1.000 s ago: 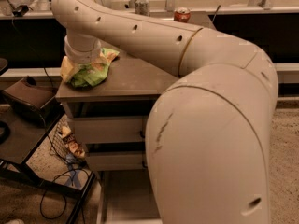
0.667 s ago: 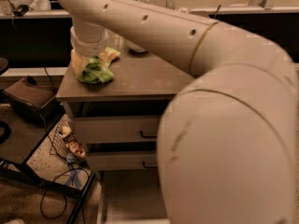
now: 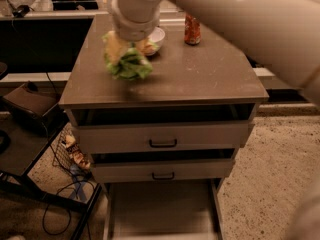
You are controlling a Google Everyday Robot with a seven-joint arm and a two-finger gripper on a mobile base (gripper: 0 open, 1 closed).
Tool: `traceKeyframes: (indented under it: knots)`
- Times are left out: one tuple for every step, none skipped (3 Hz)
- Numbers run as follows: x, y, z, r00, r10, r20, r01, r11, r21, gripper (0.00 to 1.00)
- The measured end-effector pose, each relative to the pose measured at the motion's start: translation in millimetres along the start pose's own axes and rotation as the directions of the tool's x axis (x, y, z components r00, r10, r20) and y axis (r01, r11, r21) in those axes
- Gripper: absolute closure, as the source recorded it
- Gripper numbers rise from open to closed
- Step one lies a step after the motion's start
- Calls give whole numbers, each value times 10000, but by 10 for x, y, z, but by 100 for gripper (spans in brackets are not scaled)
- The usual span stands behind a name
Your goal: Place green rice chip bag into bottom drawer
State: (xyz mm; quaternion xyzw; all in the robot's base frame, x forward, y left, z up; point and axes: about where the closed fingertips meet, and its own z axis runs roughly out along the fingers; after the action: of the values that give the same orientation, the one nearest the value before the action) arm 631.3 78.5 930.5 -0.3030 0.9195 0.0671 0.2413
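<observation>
The gripper [image 3: 127, 53] is seen over the front left part of the table [image 3: 210, 79], at the end of a thick pale arm [image 3: 235, 9] that comes in from the upper right. The jaws are pressed on the green chip bag [image 3: 131, 68], which is crumpled between them, although they are mostly hidden by the bag and the wrist. The bag is held a little above the table top, and a soft shadow is cast below it near the front edge.

Just behind the gripper a white bowl [image 3: 158, 34] is placed on the table, partly covered by the wrist. An orange can [image 3: 192, 29] stands upright to the right of the bowl, near the back edge.

Below the table top two grey drawer fronts [image 3: 162, 134] with black bar handles are seen, one above the other, each pulled out slightly. Under them the bottom drawer [image 3: 160, 209] is pulled out far toward the camera, so that its flat floor and low side walls are shown. The bag is well apart from this drawer, high above it and to the left.

On the floor at the left a wire basket [image 3: 74, 151] and some dark cables [image 3: 60, 209] are seen.
</observation>
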Motion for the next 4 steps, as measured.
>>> traceKeyframes:
  knots:
    - [887,-248,-251,9959,884,197,-865,9925,-860,100]
    - [1486,-511,-196,9864,1591,419,-1501,9746,-1665,100]
    - [1598,-552,-298,9800,1910,557,-1766,9640,-1989,100]
    - [1598,-552,-298,9800,1910,557,-1766,9640,-1989,100]
